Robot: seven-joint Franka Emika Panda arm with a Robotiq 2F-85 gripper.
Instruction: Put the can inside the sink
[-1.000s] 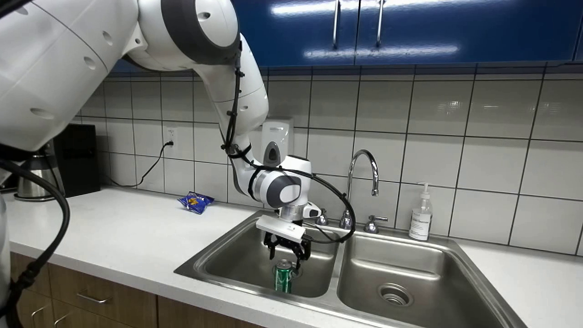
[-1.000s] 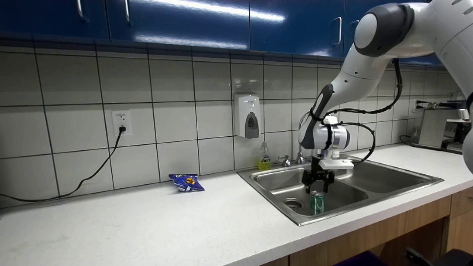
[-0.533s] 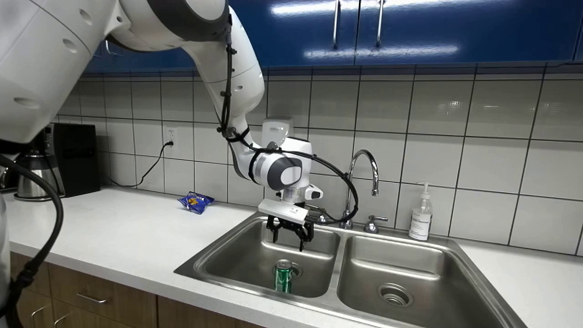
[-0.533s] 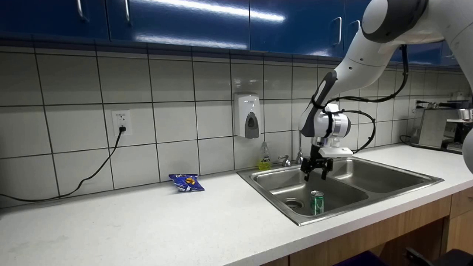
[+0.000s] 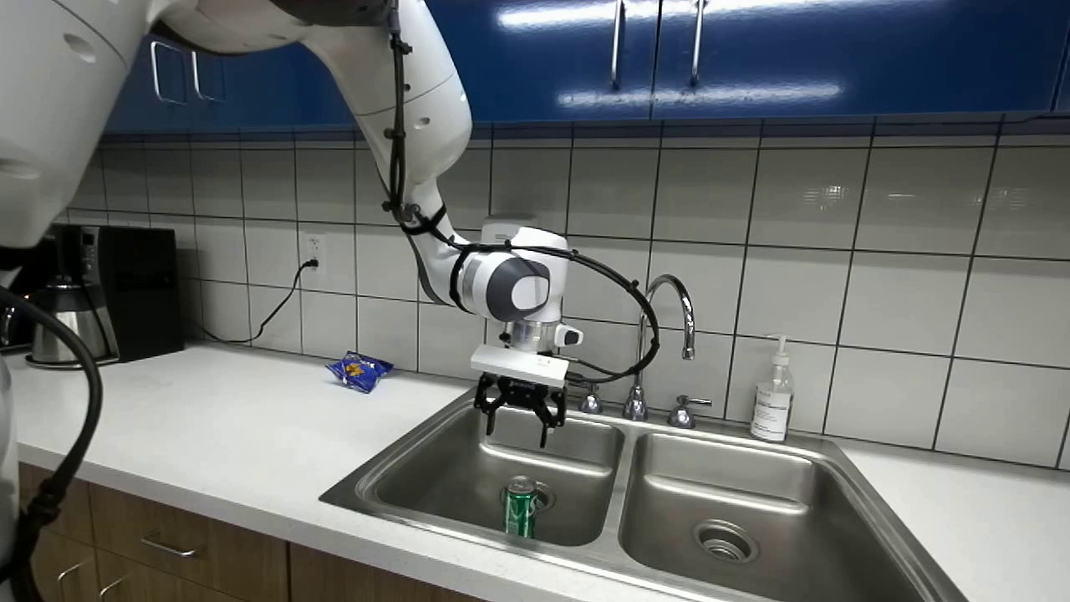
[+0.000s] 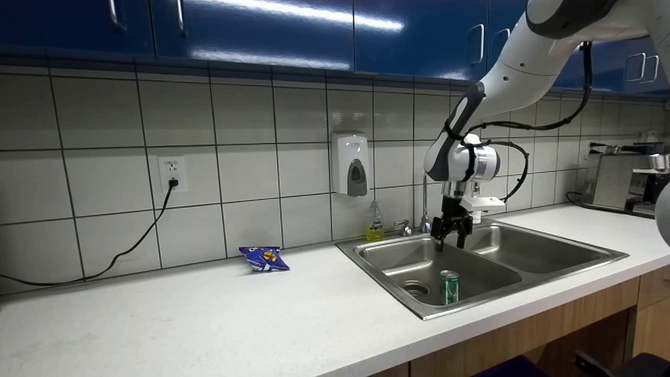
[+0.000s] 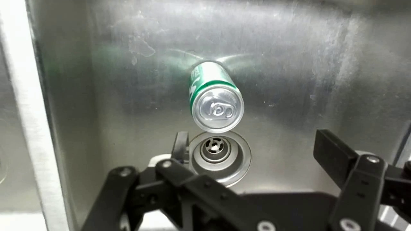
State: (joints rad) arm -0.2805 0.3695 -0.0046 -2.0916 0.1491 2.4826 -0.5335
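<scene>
Green can (image 5: 520, 508) stood upright in the sink (image 5: 617, 502), below the wide-spread, empty end effector (image 5: 517, 436) and toward the front edge of the bench (image 5: 226, 426), so probably only backing off remained.

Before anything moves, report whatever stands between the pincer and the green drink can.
Nothing visible: only air separates the open pincer from the green drink can standing upright lower down in the double-basin sink.

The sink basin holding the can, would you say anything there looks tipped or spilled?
Nothing stands out: the green drink can is upright near the drain; whether faint blotches nearby are wet is unclear.
</scene>
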